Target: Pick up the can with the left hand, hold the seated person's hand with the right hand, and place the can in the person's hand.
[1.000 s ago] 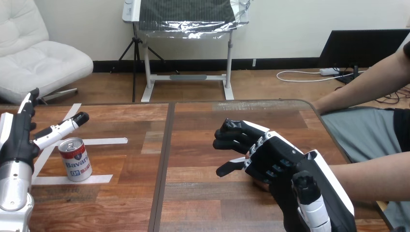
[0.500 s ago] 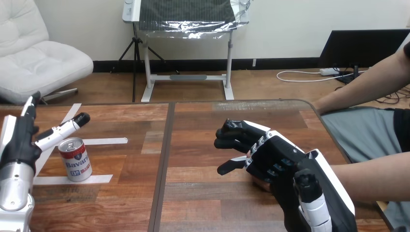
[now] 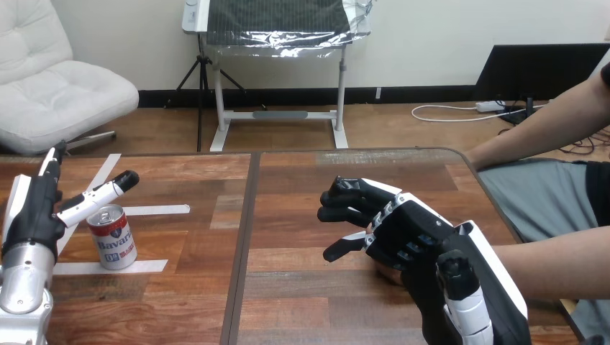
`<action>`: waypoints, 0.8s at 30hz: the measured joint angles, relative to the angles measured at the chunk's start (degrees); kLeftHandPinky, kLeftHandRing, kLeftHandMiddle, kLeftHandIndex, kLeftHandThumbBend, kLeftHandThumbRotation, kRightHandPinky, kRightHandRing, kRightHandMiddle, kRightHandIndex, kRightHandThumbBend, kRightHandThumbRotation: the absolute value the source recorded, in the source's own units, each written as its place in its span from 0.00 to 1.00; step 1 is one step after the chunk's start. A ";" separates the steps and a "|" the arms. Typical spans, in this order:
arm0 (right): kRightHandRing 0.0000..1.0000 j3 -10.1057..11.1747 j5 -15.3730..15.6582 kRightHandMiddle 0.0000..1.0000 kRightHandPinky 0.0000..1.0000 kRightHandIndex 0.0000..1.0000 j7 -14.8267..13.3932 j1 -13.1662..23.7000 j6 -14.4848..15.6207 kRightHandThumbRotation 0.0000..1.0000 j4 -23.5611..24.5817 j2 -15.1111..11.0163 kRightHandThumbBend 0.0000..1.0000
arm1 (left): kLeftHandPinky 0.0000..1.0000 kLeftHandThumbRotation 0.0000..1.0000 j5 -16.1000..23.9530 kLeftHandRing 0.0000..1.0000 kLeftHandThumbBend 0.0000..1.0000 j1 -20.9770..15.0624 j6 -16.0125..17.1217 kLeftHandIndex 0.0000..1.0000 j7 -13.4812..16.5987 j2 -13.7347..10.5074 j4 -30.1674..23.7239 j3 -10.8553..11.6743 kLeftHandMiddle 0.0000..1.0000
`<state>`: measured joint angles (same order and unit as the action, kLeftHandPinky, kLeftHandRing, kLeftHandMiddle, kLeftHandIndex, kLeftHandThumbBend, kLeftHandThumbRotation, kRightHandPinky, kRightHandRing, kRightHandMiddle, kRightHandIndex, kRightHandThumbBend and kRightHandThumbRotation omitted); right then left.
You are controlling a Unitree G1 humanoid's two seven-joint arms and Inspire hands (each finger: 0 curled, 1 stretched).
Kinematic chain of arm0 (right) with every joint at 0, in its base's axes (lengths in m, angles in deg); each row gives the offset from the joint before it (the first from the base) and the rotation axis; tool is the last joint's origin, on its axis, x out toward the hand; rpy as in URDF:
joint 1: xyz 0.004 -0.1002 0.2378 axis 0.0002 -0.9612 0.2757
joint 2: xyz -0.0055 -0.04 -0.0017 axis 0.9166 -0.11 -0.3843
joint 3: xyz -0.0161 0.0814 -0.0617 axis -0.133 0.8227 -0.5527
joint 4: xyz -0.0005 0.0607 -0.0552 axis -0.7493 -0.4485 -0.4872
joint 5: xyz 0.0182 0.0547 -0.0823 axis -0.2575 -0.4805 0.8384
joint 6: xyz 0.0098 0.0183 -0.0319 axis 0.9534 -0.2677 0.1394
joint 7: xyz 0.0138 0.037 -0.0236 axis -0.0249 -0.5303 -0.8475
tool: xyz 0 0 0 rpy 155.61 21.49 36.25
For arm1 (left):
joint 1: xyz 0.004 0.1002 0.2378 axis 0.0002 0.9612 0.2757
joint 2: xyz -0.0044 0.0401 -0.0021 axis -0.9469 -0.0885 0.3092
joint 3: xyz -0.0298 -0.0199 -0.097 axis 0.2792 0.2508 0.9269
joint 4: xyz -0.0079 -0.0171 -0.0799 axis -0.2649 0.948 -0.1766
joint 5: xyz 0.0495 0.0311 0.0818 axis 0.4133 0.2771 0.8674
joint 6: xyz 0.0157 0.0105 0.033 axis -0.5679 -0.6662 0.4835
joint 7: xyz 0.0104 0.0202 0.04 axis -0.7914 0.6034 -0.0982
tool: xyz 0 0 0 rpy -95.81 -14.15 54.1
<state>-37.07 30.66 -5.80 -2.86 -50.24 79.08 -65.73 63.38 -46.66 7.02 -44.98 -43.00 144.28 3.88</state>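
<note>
a: left hand?

b: upright at the near left of the table, palm turned inward. fingers straight and spread, thumb stretched away from them toward the middle of the table. open, gripping nothing.

a: and the can?

b: standing upright on the wood, just inside the left hand's reach, below the thumb and to the inner side of the palm. the thumb runs past the can's top rim at the back; can't tell whether it touches. the fingers are well clear of it. a strip of white tape lies on the table just past the can, on the side away from the left hand, and another passes under the can's base.

a: right hand?

b: well apart from the left hand and the can, over the near right part of the table, back shell up. it hovers high over the table, above the person's hand, of which a sliver shows under the palm's edge. can't tell whether it touches that hand.

a: the person's arm?

b: a forearm comes in from the right side and runs in under the right hand's wrist.
</note>
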 measured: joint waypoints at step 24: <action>0.76 0.03 1.03 0.78 0.56 0.77 -0.65 0.07 -0.03 0.90 -0.02 0.06 0.83 | 0.96 0.46 0.76 0.97 1.00 0.02 -0.96 0.96 1.62 0.03 2.85 -1.47 0.97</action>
<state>-37.04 31.69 -6.45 -2.79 -50.27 79.06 -65.67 64.14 -46.64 6.07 -43.36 -42.97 147.14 2.41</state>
